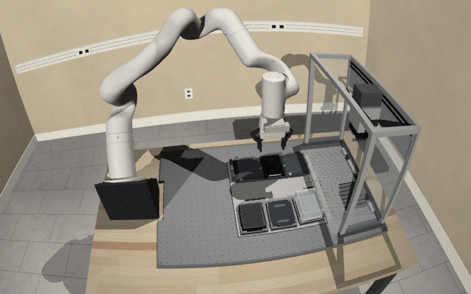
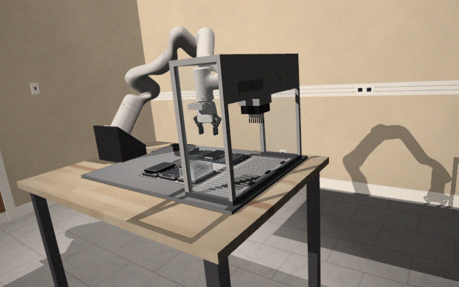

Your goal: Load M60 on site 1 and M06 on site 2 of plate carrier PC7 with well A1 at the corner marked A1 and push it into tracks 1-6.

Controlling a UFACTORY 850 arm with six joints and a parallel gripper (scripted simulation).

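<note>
The plate carrier PC7 (image 1: 268, 167) lies on the apron in front of the rails (image 1: 330, 183), lengthwise towards them. A black plate (image 1: 272, 165) sits on its middle site. The site nearest the rails (image 1: 293, 163) is bare grey. The site at the handle end (image 1: 248, 168) is dark and in shadow; I cannot tell what lies on it. My gripper (image 1: 271, 144) hangs open and empty well above the middle site; it also shows in the exterior view (image 2: 206, 126). A dark plate (image 1: 251, 215) fills nest S1, nest S2 (image 1: 280, 213) looks empty, and the clear deep-well block M09 (image 1: 308, 206) stands in S3.
The instrument's grey frame (image 1: 361, 146) stands over the rails, with a dark pipetting head (image 1: 366, 96) hanging inside. Frame posts (image 1: 310, 98) rise close to the carrier's far end. The arm's black base (image 1: 129, 199) stands at the left of the perforated plate.
</note>
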